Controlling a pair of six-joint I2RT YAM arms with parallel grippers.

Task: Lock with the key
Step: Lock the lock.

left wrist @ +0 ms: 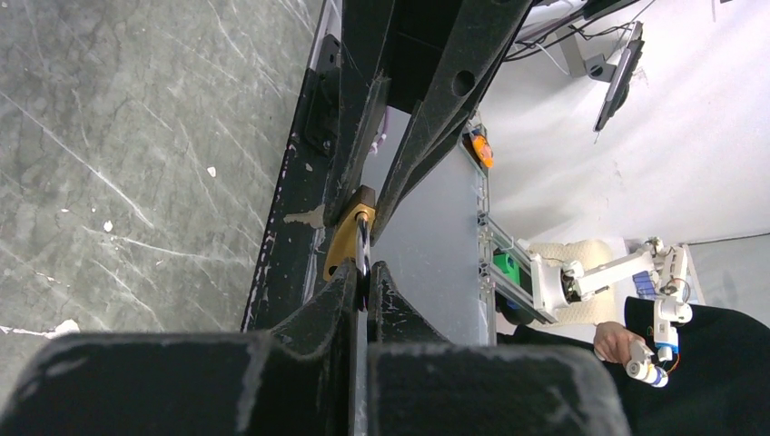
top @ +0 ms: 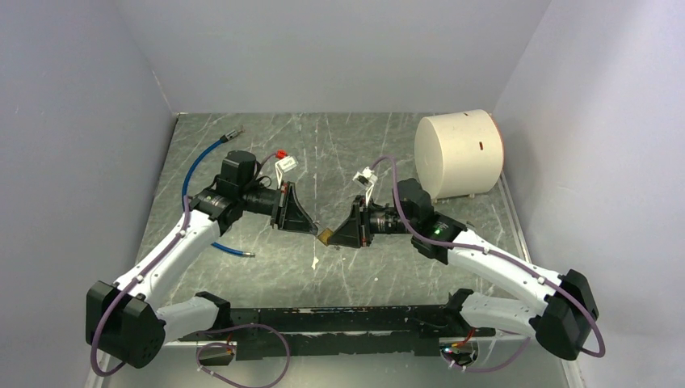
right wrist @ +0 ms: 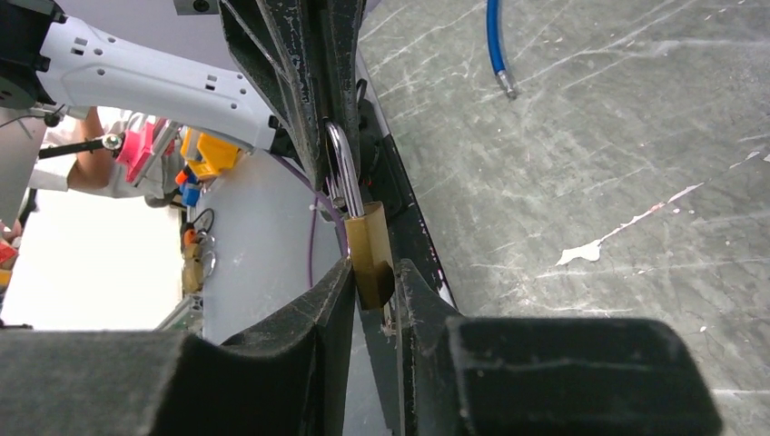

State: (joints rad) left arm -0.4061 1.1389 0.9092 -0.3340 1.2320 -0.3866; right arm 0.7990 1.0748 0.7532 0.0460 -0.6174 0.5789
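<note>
white links (top: 174,250) | black joints (top: 121,319) | purple cables (top: 501,257) | black end effectors (top: 316,230) (top: 331,237)

Left gripper (left wrist: 363,277), bottom of frame: jaws pressed together on the thin shackle (left wrist: 363,245) of a brass padlock (left wrist: 340,252). Right gripper (left wrist: 361,211) comes in from the top, jaws close on either side of the padlock's body; contact unclear. Black rail (left wrist: 289,236) just behind. Grey marbled counter (left wrist: 136,182) on the left, with a white scrap (left wrist: 36,329) on it.

White cylinder (top: 458,153) on its side, back right of grey counter (top: 339,145); blue hose (top: 198,162) at left; 1 white scrap (top: 313,262) near middle.
</note>
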